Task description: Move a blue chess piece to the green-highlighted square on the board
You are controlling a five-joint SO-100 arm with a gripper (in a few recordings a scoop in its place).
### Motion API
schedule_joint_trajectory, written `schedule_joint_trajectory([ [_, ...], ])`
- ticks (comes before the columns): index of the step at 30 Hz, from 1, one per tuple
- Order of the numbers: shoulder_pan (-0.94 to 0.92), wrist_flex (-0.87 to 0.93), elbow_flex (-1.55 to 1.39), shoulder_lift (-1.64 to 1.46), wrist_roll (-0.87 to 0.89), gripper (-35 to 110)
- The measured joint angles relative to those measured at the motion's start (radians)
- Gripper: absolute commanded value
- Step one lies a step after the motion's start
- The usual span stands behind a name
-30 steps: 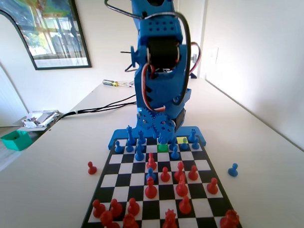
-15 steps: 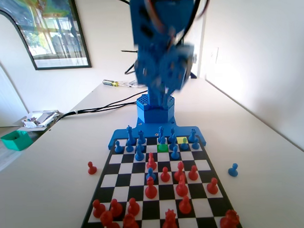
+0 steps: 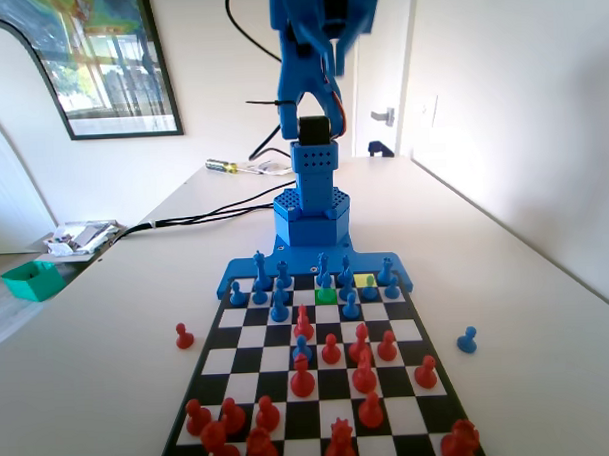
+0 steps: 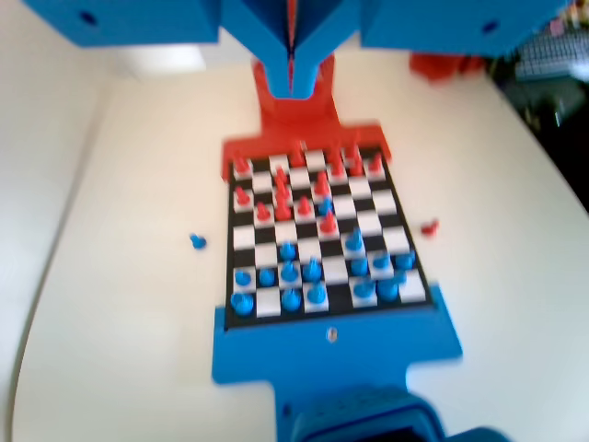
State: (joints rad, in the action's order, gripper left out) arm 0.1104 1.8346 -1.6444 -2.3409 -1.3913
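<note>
Since a second ago the blue arm (image 3: 314, 78) has swung up off the board (image 3: 320, 373) and stands tall. Its gripper (image 4: 291, 78) hangs high over the board, jaws pressed together on nothing. At 12 o'clock in the fixed view, the green-highlighted square (image 3: 327, 295) holds a blue piece among other blue pieces.

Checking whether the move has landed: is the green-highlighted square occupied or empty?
Occupied. In the fixed view the green-highlighted square has a blue piece on it, with other blue pieces on the squares around it.
</note>
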Motion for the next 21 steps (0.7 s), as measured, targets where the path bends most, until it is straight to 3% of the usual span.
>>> schedule_joint_trajectory([
  [11,-0.063,-0.002,-0.227,-0.39,-0.316,1],
  [21,-0.08,-0.143,-0.46,-0.601,-0.407,1],
])
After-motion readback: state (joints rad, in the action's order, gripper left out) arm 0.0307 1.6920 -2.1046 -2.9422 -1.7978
